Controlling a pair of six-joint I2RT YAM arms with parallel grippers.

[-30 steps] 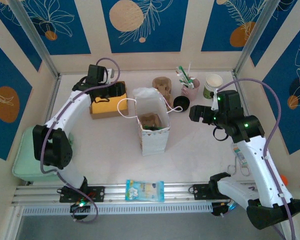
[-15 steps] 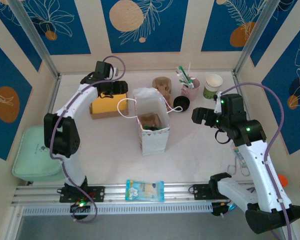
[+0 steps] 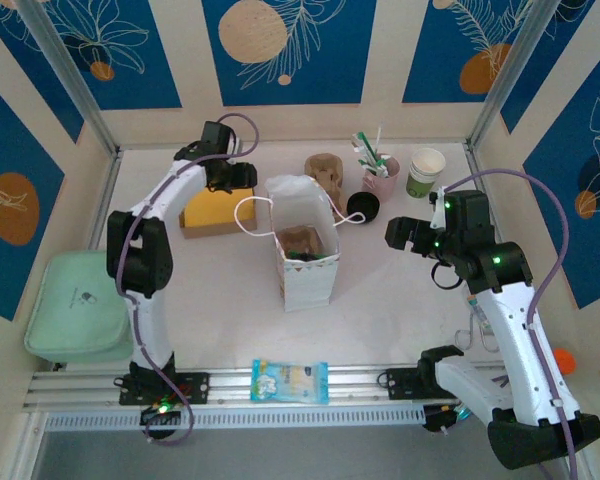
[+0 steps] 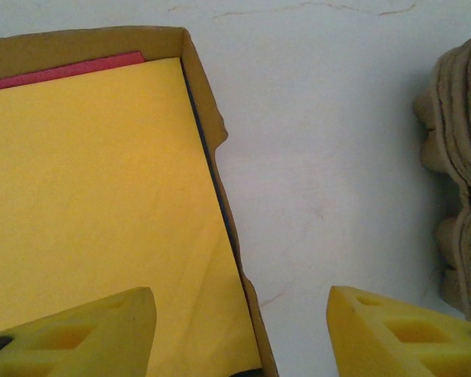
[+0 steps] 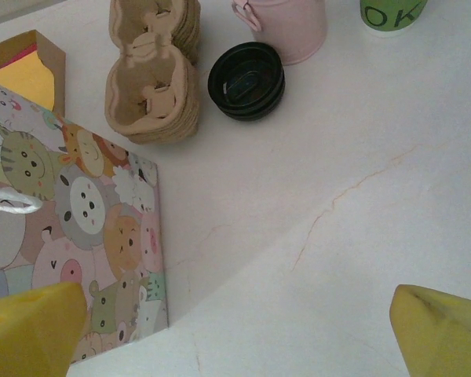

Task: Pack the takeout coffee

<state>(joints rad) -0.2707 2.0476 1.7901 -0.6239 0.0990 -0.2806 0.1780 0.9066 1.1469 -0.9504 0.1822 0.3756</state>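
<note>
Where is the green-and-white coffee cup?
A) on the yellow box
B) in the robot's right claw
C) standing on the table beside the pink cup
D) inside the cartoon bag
C: the coffee cup stands upright on the table, just right of the pink cup.

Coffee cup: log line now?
coffee cup: upright, back right, untouched | left gripper: open, over yellow box edge | right gripper: open, empty

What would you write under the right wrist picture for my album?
Open right gripper facing an animal-print bag, a black lid and the coffee cup.
</note>
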